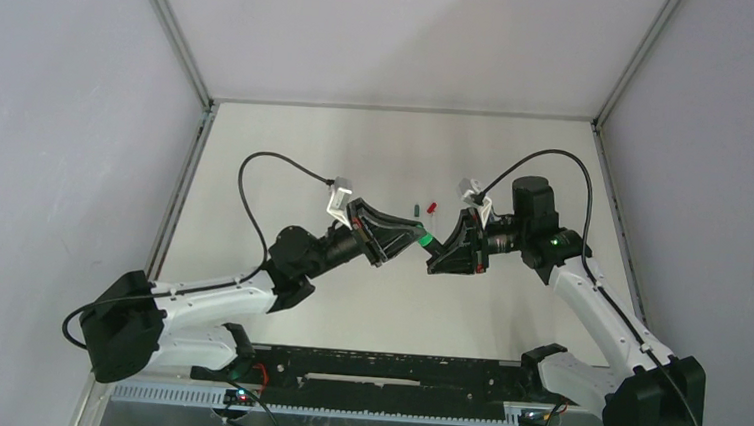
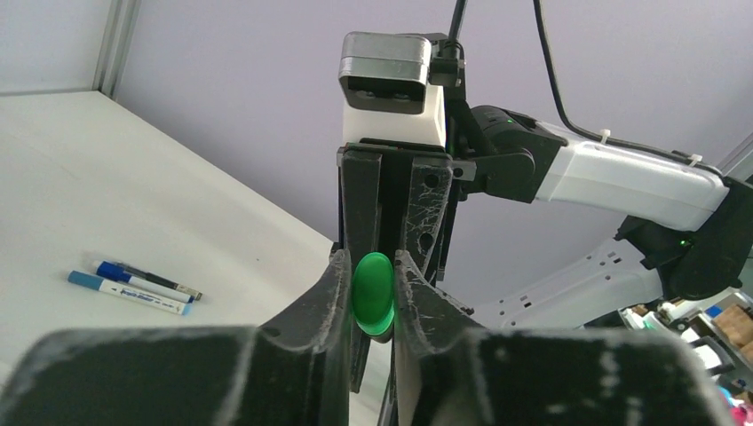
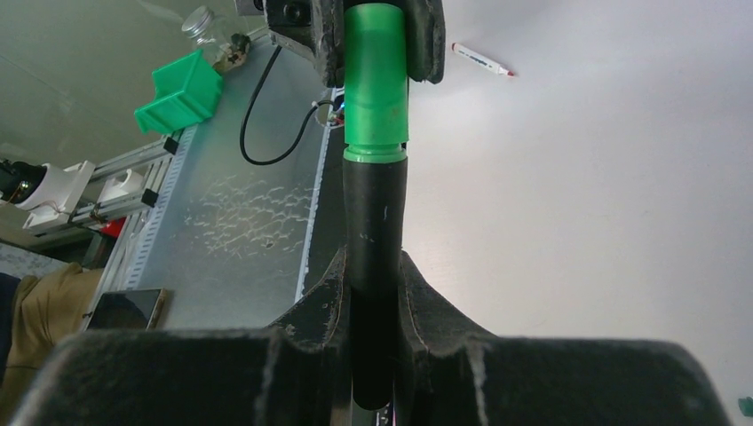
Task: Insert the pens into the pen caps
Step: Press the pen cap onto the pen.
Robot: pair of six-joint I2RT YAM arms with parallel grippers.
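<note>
1. Two sets of jaws are facing each other mid-frame; the left jaws are pinching the green cap [image 2: 373,293].
2. Opposite, the right jaws are gripping the black pen [image 3: 375,257], its end sitting inside that cap.

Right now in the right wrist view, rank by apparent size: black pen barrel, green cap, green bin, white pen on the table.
1. black pen barrel
2. green cap
3. green bin
4. white pen
Bin and white pen sit farther off; true sizes unsure.
</note>
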